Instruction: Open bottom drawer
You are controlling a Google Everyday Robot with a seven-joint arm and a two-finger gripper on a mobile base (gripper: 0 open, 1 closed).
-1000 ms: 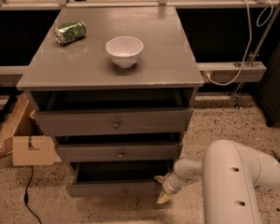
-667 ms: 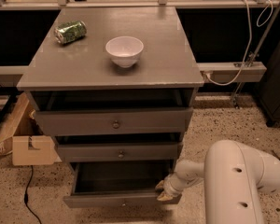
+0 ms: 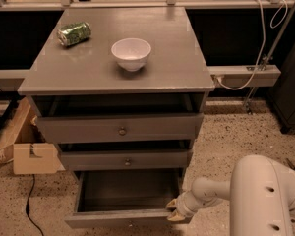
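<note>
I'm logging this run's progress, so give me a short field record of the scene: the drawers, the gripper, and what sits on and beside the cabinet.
bottom drawer: pulled well out, dark inside showing
middle drawer: slightly ajar
top drawer: slightly ajar
gripper: low, at the right end of the bottom drawer's front panel
cabinet top: white bowl upright near the middle; green can on its side at the back left
floor: cardboard box left of the cabinet
</note>
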